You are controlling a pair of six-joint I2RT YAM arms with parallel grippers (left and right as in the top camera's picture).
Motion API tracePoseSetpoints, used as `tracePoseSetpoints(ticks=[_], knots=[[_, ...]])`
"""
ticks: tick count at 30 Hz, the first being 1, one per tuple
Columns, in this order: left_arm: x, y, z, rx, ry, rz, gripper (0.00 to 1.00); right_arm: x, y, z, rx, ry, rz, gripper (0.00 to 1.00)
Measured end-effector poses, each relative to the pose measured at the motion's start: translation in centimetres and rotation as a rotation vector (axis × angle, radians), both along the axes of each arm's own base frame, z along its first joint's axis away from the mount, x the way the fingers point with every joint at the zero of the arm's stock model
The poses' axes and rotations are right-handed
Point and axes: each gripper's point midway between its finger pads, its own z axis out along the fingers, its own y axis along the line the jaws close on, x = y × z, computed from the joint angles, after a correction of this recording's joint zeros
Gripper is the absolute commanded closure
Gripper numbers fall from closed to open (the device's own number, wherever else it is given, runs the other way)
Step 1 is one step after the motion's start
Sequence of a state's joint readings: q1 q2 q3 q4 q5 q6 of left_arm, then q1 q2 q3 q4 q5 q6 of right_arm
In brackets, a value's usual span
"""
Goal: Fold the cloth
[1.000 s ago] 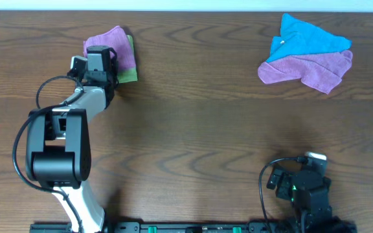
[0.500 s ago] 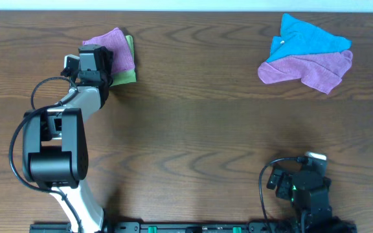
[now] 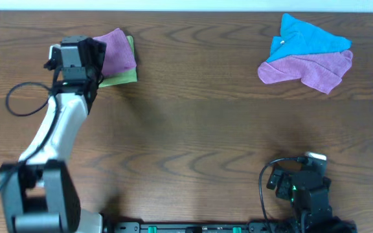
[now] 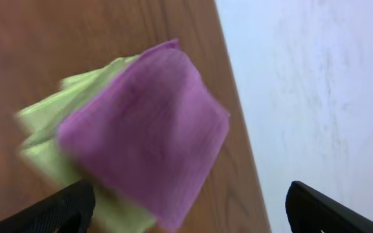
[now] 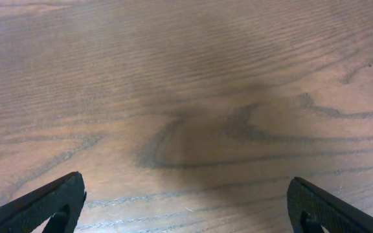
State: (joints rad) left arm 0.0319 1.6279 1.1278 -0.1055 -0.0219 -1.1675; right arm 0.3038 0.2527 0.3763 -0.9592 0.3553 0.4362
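Note:
A folded purple cloth point(image 3: 117, 52) lies on top of a folded green cloth point(image 3: 124, 76) at the table's far left. In the left wrist view the purple cloth point(image 4: 147, 123) covers most of the green cloth point(image 4: 44, 126), and nothing is touching either. My left gripper point(image 3: 93, 55) hangs open just left of this pile, its fingers point(image 4: 57, 210) wide apart around empty air. My right gripper point(image 3: 298, 169) stays low at the front right. In its own view the right gripper point(image 5: 186, 207) is open over bare wood.
A crumpled blue cloth point(image 3: 309, 35) lies partly over a crumpled purple cloth point(image 3: 309, 70) at the back right. The table's far edge point(image 4: 238, 123) runs close behind the left pile, with a pale wall beyond it.
My left gripper has opened, let go of the purple cloth and drawn back to the left, away from the pile. The right arm has not moved.

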Motion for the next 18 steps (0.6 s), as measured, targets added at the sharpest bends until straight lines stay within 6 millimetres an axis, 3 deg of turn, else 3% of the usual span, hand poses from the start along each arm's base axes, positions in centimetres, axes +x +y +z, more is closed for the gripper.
tracePoseSetpoints(ticks=[7,13,15,18], knots=[[-8.1,-0.5,2.9,0.100,0.170,-0.122,0.05,0.0,0.0,0.0,0.000,0.000,0.000,0.01],[-14.8,-0.2,4.0,0.264,0.309,-0.256,0.05,0.0,0.0,0.0,0.000,0.000,0.001,0.01],[-16.3,-0.1,3.9,0.315,0.306,-0.283,0.05,0.0,0.0,0.0,0.000,-0.001,0.000,0.01],[-18.9,0.5,2.3,0.387,0.290,-0.295,0.05,0.0,0.0,0.0,0.001,0.000,0.001,0.01]])
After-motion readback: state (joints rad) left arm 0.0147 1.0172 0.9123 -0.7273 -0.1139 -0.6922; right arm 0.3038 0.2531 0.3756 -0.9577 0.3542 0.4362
